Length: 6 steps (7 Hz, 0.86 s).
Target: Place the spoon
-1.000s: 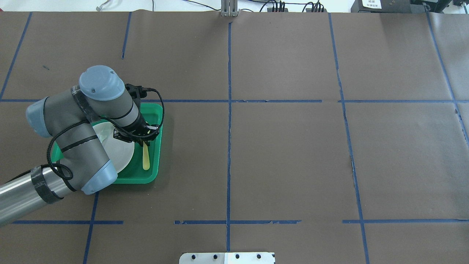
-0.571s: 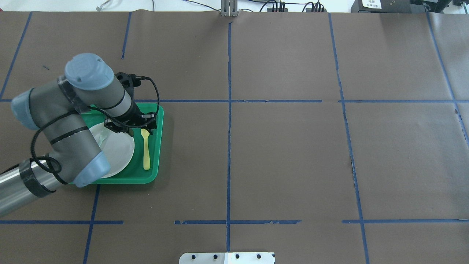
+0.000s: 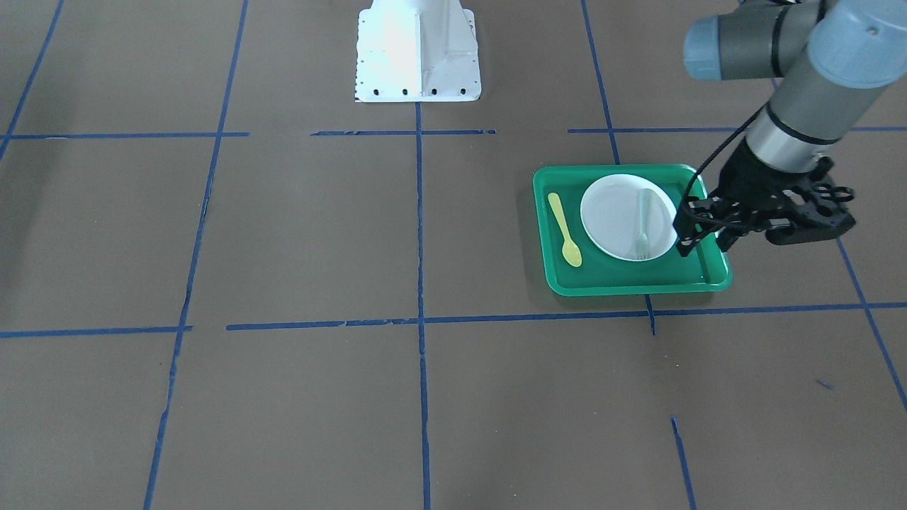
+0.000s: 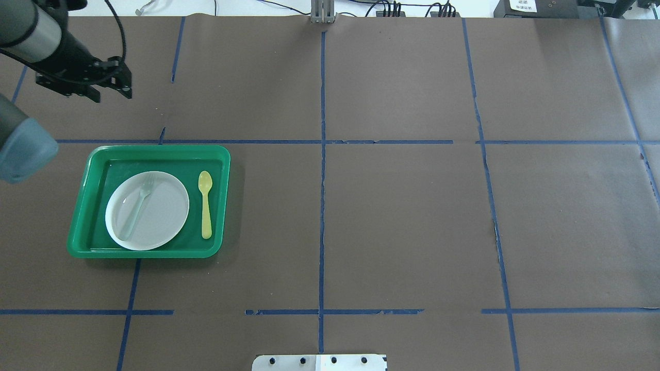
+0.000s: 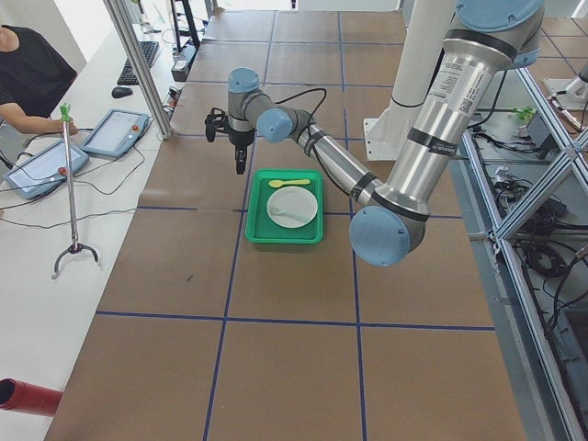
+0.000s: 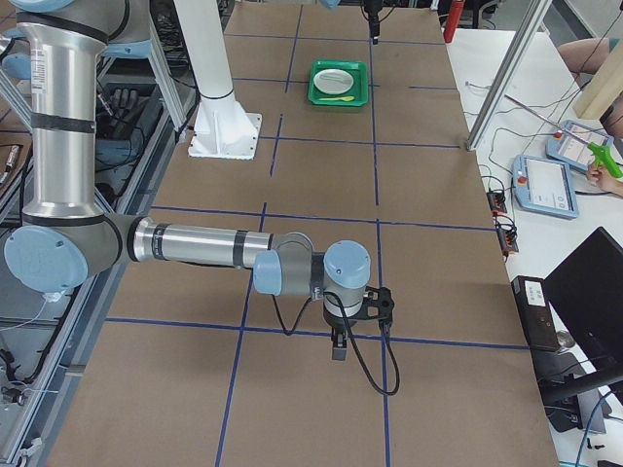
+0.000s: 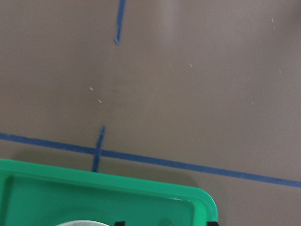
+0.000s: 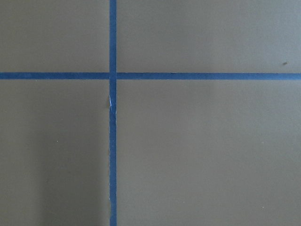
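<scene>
The spoon (image 4: 205, 203) lies flat on the floor of the green tray (image 4: 154, 149), in the strip between the white plate (image 4: 157, 219) and the tray's wall on the robot's right. It sits just beside the plate, with its bowl pointing away from the robot and its handle toward it. A pale fork (image 4: 135, 206) rests on the plate. The left gripper (image 4: 112, 95) hangs raised above the table beyond the tray's far rim, toward the tray's left half, so the spoon is well apart from it, lower and off to its right. Its two fingers stand spread with nothing between them. The front-facing view agrees: the spoon (image 3: 565, 230) lies at one side of the tray (image 3: 623, 287), and the left gripper (image 3: 703, 244) hangs parted and empty at the other. The left wrist view shows only the tray's far corner (image 7: 141, 188) and bare table beyond. The right gripper (image 6: 338, 345) hovers over the table far from the tray. It shows only in the right side view, so whether it is parted or closed cannot be told.
</scene>
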{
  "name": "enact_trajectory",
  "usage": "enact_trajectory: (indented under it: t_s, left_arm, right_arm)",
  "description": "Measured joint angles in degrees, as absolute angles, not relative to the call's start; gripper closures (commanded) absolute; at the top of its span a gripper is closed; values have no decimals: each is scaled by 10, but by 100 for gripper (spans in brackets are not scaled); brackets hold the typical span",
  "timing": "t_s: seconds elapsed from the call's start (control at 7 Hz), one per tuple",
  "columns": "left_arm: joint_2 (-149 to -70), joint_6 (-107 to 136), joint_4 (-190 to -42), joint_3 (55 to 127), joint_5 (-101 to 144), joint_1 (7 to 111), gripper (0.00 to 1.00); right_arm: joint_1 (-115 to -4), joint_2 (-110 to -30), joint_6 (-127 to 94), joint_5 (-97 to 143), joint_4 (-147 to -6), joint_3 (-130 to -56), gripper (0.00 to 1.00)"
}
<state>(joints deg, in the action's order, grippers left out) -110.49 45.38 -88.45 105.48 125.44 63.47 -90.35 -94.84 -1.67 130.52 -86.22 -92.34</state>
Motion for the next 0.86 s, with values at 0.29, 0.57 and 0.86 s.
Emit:
enact_trajectory:
  t_s: [0.29, 0.57, 0.86]
  left_arm:
    - [-1017, 230, -862, 1035, 1329, 749, 35]
    - [-961, 39, -859, 970, 1345, 841, 25]
    - [-939, -80, -860, 892, 1345, 905, 0]
  right_arm:
    - [-904, -948, -17, 1305, -862, -923, 0]
    - [-904, -949, -17, 1305, -862, -923, 0]
    - [-904, -949, -17, 1305, -862, -924, 0]
